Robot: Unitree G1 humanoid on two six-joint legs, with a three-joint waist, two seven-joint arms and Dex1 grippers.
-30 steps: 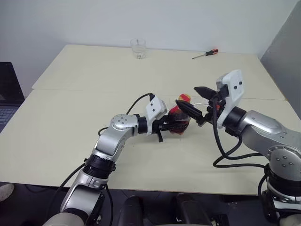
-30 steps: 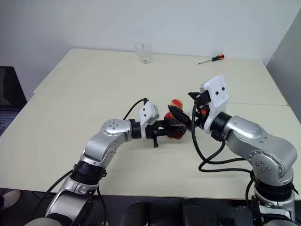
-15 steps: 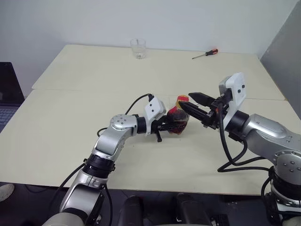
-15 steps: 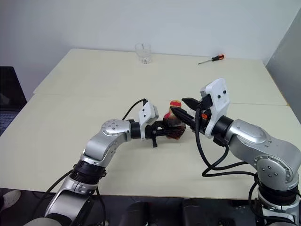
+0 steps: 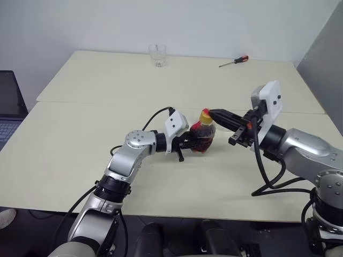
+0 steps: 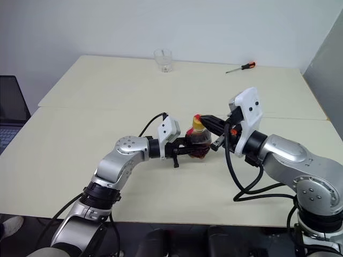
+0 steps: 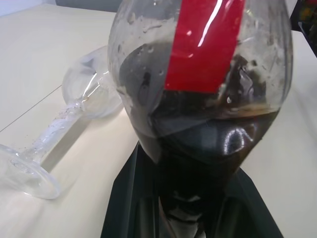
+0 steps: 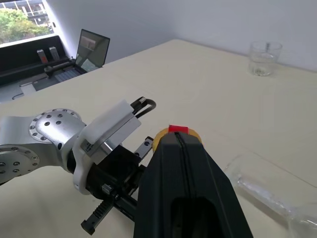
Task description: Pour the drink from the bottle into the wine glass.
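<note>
bottle (image 5: 202, 138): mid-table, upright, held round the body by left gripper (image 5: 188, 143)
cap (image 5: 205, 114): right gripper (image 5: 213, 113) shut, fingertips against it, not gripping it
handling: light, soft plastic, likely squashes; grip low
wine glass (image 7: 69, 119): lying on its side beside the bottle, fragile

Bottle (image 5: 202, 140): small, squat, clear plastic, rounded body, red label strip, yellow-and-red cap (image 5: 206, 114) on top. Stands upright on tabletop (image 5: 80, 134), near its middle. Drink (image 7: 208, 144): dark brown, fills roughly the lower half of bottle, droplets on the inner wall above it. Wine glass (image 7: 74, 124): clear, stemmed, lying on its side on tabletop just beside bottle, bowl toward bottle, flat round foot (image 7: 22, 171) pointing away; empty.
</note>
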